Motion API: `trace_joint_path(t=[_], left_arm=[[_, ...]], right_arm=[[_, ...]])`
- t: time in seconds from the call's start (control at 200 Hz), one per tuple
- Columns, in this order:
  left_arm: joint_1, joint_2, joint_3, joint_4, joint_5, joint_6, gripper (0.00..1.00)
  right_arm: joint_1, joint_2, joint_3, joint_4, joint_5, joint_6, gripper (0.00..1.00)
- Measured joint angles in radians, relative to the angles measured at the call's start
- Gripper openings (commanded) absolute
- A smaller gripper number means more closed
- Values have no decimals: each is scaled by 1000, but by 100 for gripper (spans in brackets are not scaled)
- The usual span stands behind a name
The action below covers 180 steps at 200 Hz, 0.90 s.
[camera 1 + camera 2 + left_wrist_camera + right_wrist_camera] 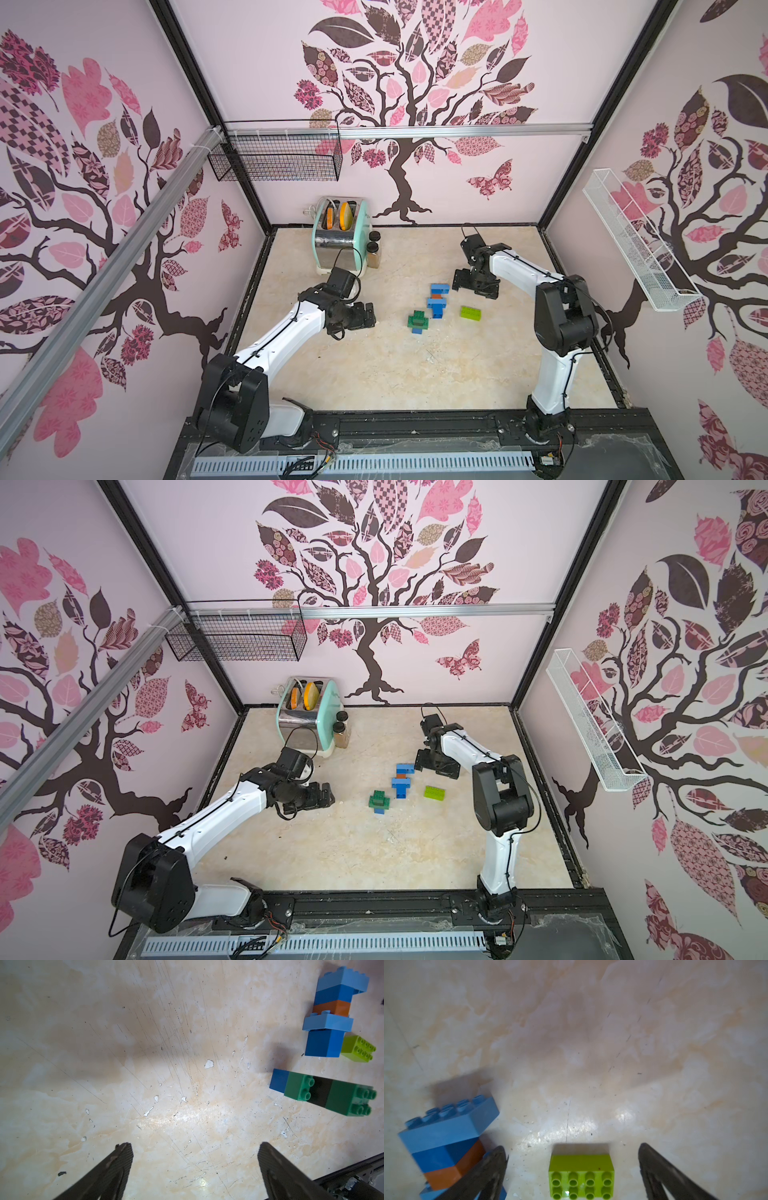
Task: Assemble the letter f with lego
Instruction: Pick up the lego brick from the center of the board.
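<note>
Three groups of lego lie mid-table in both top views. A stack of blue, light blue and orange-brown bricks (437, 300) (402, 780) lies on its side. Beside it lies a stack of dark green, black and blue bricks (418, 322) (324, 1093). A single lime brick (471, 312) (581, 1176) rests apart, studs toward the right wrist camera. My right gripper (476, 291) (572, 1147) hangs open just behind the lime brick, which lies loose on the table between its fingers. One finger passes in front of the blue stack (446, 1136). My left gripper (369, 315) (194, 1144) is open over bare table, left of the green stack.
A mint-and-chrome toaster (340, 237) and two dark-capped jars (372, 249) stand at the back left of the table. A black wire basket (278, 158) hangs on the back wall and a white mesh basket (636, 245) on the right wall.
</note>
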Motion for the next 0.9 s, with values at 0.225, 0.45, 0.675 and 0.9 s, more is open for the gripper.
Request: trace_joint_path(t=[0.225, 0.45, 0.675, 0.9], left_arm=[[0, 0, 0, 0, -8, -8, 98], [0, 6, 0, 12, -12, -19, 98], [0, 56, 3, 22, -11, -20, 98], [0, 84, 17, 29, -10, -20, 98]], right_arm=[[-6, 36, -5, 2, -25, -32, 98], [-6, 19, -72, 23, -52, -35, 94], [-6, -39, -115, 23, -76, -35, 96], [-6, -106, -158, 31, -95, -35, 94]])
